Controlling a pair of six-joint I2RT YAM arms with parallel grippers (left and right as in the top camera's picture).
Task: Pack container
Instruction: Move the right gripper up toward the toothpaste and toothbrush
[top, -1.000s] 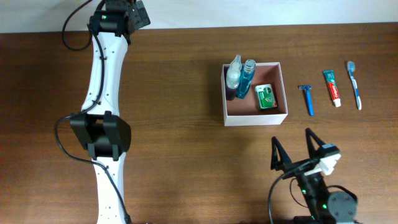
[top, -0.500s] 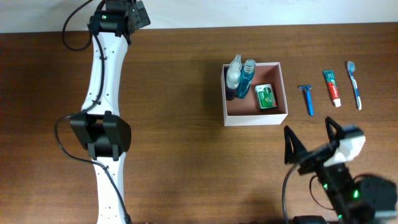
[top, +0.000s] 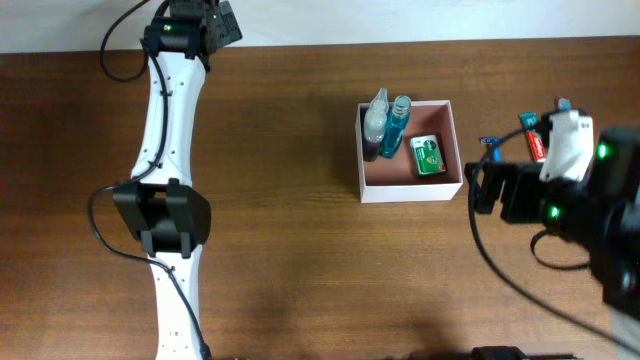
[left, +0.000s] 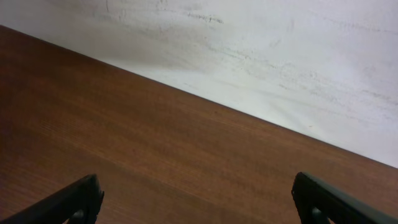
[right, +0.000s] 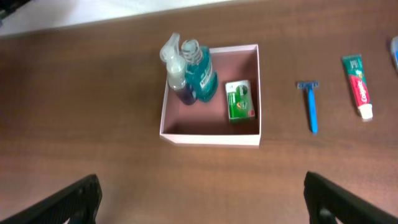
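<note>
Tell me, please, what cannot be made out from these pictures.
- Toothbrush: in the right wrist view it is cut off by the right edge; in the overhead view nearly all of it lies under the right arm.
- Razor and toothpaste: in the overhead view both are partly covered by that arm.
- Soap box: its print is too small to read in any view.

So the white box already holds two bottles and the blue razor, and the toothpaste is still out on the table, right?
Not quite. The container holds two bottles and a green soap box; the blue razor lies on the table beside the toothpaste, as the right wrist view shows.
</note>
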